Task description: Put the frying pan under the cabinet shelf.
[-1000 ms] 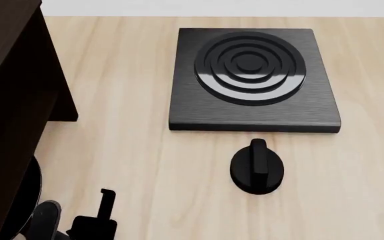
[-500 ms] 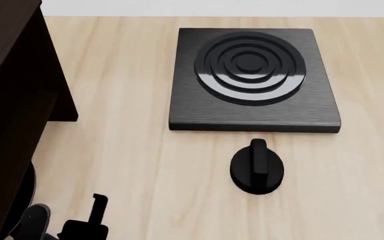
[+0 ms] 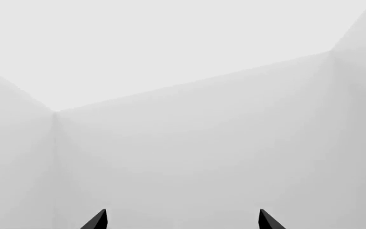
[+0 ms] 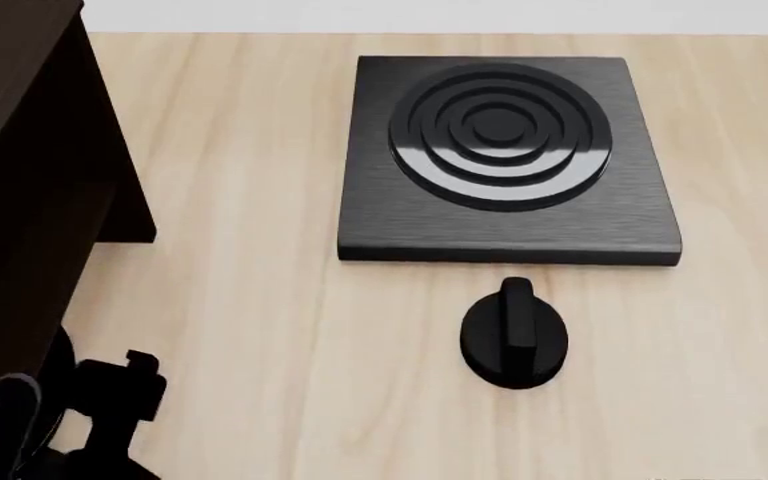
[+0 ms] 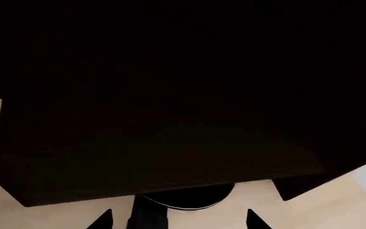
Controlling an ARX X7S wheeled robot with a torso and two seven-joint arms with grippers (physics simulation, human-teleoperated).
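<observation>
The frying pan lies on the floor under the dark brown cabinet shelf. Only its silvery-rimmed edge and its black handle stick out. My right gripper is open. The handle runs between its spread fingertips, closer to one, and touches neither. In the head view the cabinet shelf fills the left side. A sliver of the pan peeks out at its base, beside a black arm part. My left gripper is open, holds nothing and faces bare white walls.
A square black burner plate with concentric rings lies on the pale wooden floor at the centre right. A small round black knob sits just in front of it. Bare floor lies between the cabinet and the burner plate.
In the head view the black arm part at the lower left has shifted left, closer to the cabinet. Less of the pan's edge shows beyond the cabinet.
</observation>
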